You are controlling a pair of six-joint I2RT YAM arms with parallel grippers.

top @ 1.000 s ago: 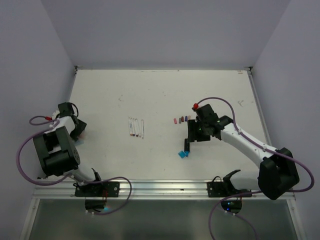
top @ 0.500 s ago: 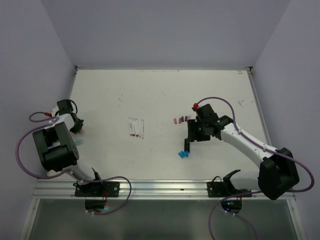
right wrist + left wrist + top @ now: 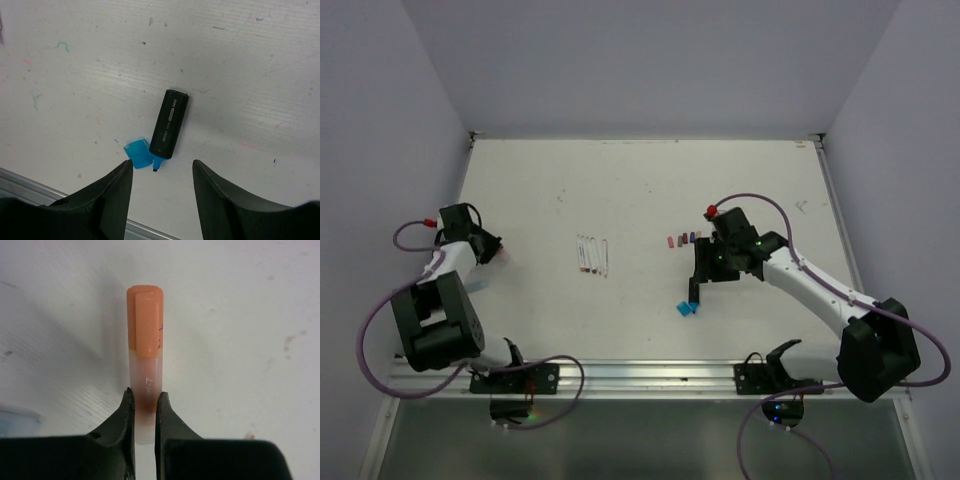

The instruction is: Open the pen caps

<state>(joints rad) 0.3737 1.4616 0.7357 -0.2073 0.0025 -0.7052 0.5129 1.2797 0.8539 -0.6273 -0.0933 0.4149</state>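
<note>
My left gripper (image 3: 145, 395) is shut on the lower end of a translucent salmon marker body (image 3: 144, 374). Its orange cap (image 3: 145, 320) is still on and points away from the fingers. In the top view this gripper (image 3: 488, 250) is near the table's left edge. My right gripper (image 3: 162, 167) hangs open above a black marker (image 3: 170, 124) that lies uncapped, its blue tip bare. The blue cap (image 3: 138, 153) lies beside that tip. From above, the right gripper (image 3: 712, 268) is just above the black marker (image 3: 696, 290) and the blue cap (image 3: 685, 309).
A row of small coloured pen caps (image 3: 683, 239) lies left of the right wrist. Several thin white pen barrels (image 3: 592, 255) lie side by side mid-table. A pale blue object (image 3: 15, 416) shows at the left edge of the left wrist view. A metal rail (image 3: 640, 375) runs along the near edge.
The left jaws have closed on the salmon marker, and that wrist has shifted slightly right, away from the table's edge. The right arm has not moved.
</note>
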